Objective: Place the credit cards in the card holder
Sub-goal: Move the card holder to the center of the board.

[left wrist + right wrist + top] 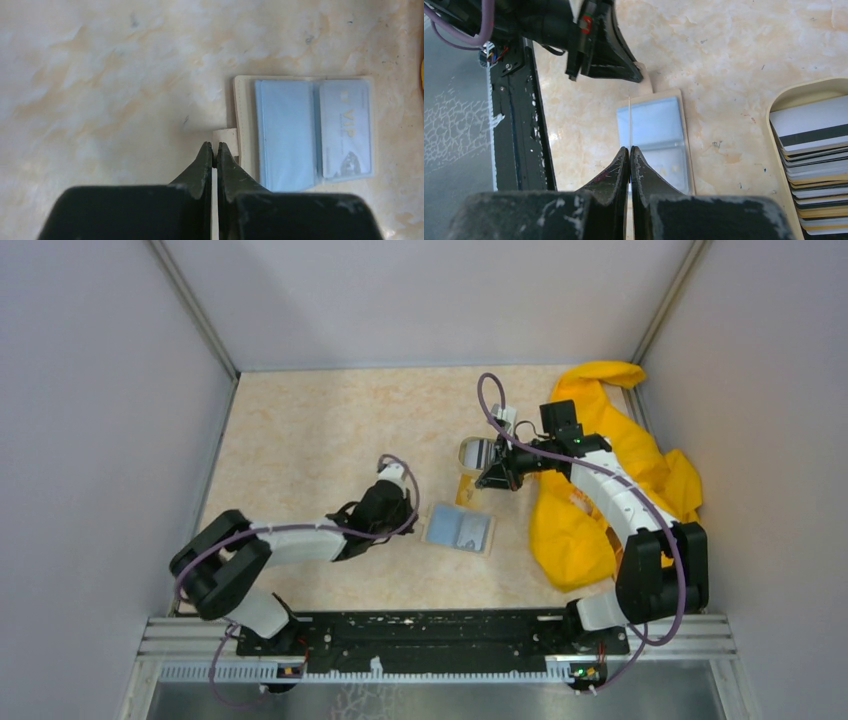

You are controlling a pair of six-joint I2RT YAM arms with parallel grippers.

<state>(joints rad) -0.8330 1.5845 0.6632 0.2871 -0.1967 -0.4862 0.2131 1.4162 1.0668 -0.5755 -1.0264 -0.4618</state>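
Card holder (286, 135): tan folding wallet, lying open and flat on the table (300, 440), light blue inside facing up. One pale VIP card (346, 131) sits in its right-hand pocket as the left wrist camera shows it; the other pocket shows only blue. Small tan tab (226, 136) sticks out from the card holder's left edge. Left claw (214, 152): fingers pressed together, tips at that tab; whether they pinch it or only rest on it cannot be told. Right claw (629, 150): fingers clamped on a single card (629, 120), seen edge-on as a thin white line, held up off the table on the card holder's far side. Stack of cards (814, 165): grey, white and dark, piled in a beige oval dish (804, 86) near the card holder's far side. Yellow cloth (565, 530): crumpled, to the right of the card holder, under the right arm.
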